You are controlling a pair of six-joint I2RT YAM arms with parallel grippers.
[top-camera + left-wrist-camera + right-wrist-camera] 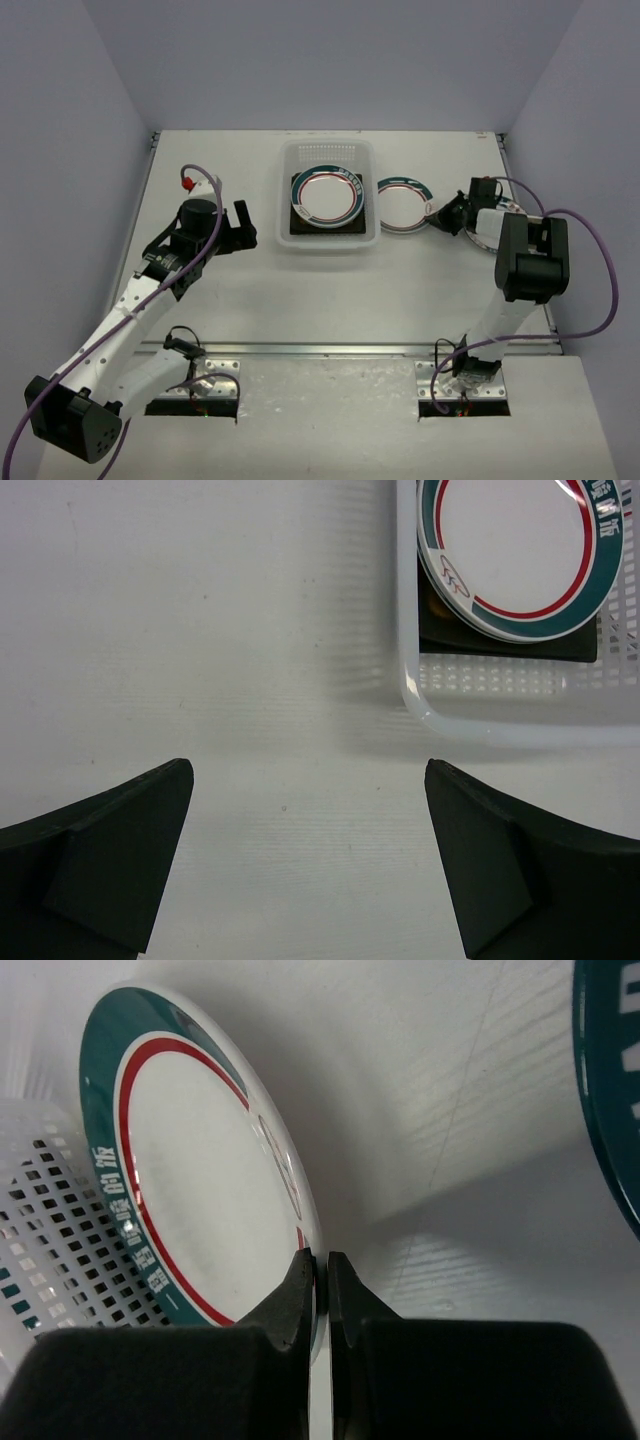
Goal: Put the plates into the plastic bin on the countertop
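The plastic bin (328,240) stands at the back middle of the countertop (330,300). In it a round white plate (326,194) with a green-red rim lies on a dark-brown square plate (300,224). My right gripper (440,215) is shut on the right rim of another round white plate (402,205) just right of the bin. In the right wrist view the fingers (300,1285) pinch that plate (200,1190) beside the bin wall (60,1230). My left gripper (243,228) is open and empty left of the bin. The left wrist view shows the bin corner (410,680) and both stacked plates (515,550).
The teal rim of a further plate (610,1090) shows at the right edge of the right wrist view. In the top view it lies mostly hidden under the right arm. The metal front edge (340,348) runs across near the arm bases. Purple cables loop beside both arms.
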